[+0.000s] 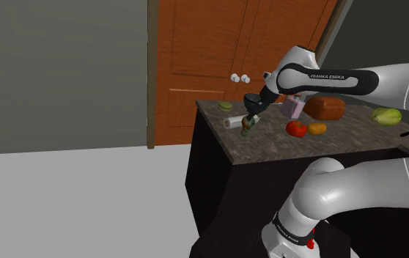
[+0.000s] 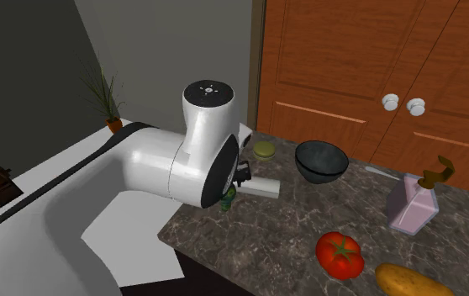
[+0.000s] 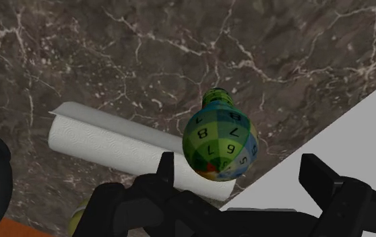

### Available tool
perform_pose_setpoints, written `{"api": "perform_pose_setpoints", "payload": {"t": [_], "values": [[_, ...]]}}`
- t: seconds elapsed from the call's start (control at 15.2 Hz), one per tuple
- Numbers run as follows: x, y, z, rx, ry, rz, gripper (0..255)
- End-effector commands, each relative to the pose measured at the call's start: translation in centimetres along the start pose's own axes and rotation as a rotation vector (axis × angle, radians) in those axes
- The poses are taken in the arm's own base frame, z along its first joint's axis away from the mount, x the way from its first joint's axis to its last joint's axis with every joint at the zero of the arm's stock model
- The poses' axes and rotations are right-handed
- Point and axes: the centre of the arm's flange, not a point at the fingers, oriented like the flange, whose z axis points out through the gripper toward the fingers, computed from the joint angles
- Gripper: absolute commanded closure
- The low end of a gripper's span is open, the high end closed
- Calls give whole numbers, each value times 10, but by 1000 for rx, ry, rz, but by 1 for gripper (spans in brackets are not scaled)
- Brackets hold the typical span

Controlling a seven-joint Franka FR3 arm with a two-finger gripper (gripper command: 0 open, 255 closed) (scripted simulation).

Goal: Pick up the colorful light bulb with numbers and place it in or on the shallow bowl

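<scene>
Tool (image 3: 239, 163) spread over bulb (image 3: 220, 143), near bowl (image 2: 310, 173)

Green-and-blue chequered light bulb (image 3: 219, 143) with black numbers, white paper roll (image 3: 112, 145), dark white-veined counter (image 3: 112, 54), red tomato (image 2: 339, 254), black bowl (image 2: 321, 175)

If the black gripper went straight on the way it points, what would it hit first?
Probably the multicoloured chequered light bulb with numbers, lying on the dark marbled counter between the fingers of the open gripper; how far off is unclear.

FRANKA EMIKA stands on the arm (image 1: 340, 78); the light bulb (image 3: 220, 145) bears 8, 9 and 5
</scene>
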Motion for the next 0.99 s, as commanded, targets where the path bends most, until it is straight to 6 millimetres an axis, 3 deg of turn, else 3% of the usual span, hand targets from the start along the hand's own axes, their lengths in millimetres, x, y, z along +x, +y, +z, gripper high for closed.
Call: {"api": "perform_pose_setpoints", "payload": {"t": [0.0, 0.4, 0.86, 0.92], "values": [[0, 7, 11, -3, 5, -1, 0], [0, 7, 40, -3, 5, -1, 0], [0, 7, 40, -3, 5, -1, 0], [0, 7, 40, -3, 5, -1, 255]]}}
